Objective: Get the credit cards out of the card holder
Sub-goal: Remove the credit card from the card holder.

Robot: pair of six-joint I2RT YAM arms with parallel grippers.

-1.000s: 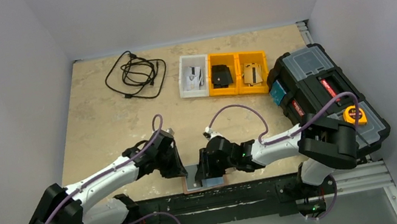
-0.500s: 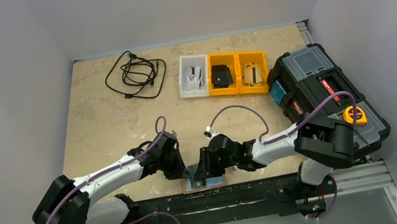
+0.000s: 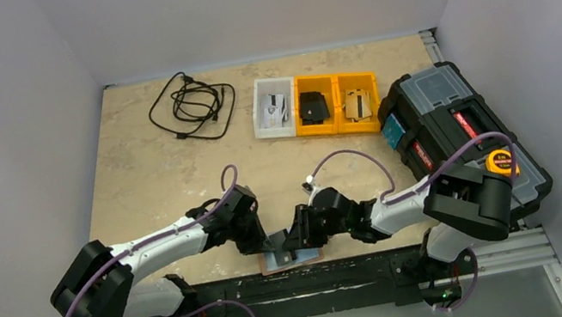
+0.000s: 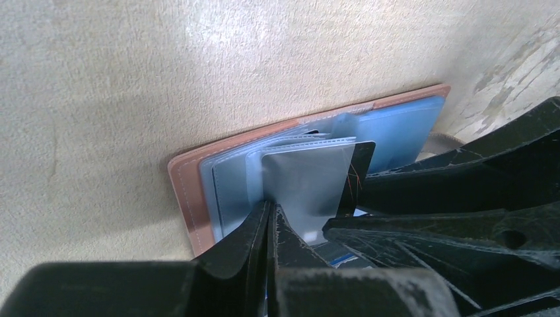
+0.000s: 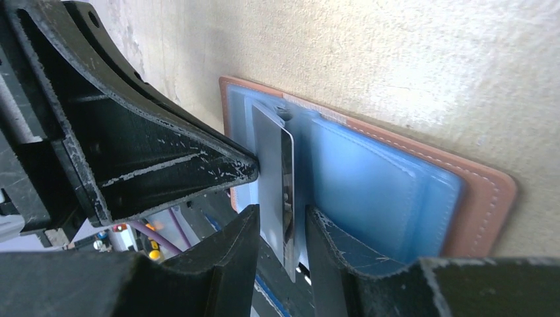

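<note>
Your left gripper (image 4: 271, 210) has its fingers pressed together, pinching the lower edge of the grey-silver card (image 4: 307, 181). The card lies at a low slant over the blue sleeves of the open reddish-brown card holder (image 4: 188, 198), which lies flat at the near edge of the table (image 3: 149, 173). Your right gripper (image 5: 282, 214) straddles that card, fingers parted, a gap on each side.

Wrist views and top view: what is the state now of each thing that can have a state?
card holder: open, lying flat on the table.
grey card: raised from the sleeves, at a low slant.
left gripper: shut on the grey card.
right gripper: open, one finger on either side of the card.
toolbox: lid closed.
cable: coiled.
</note>
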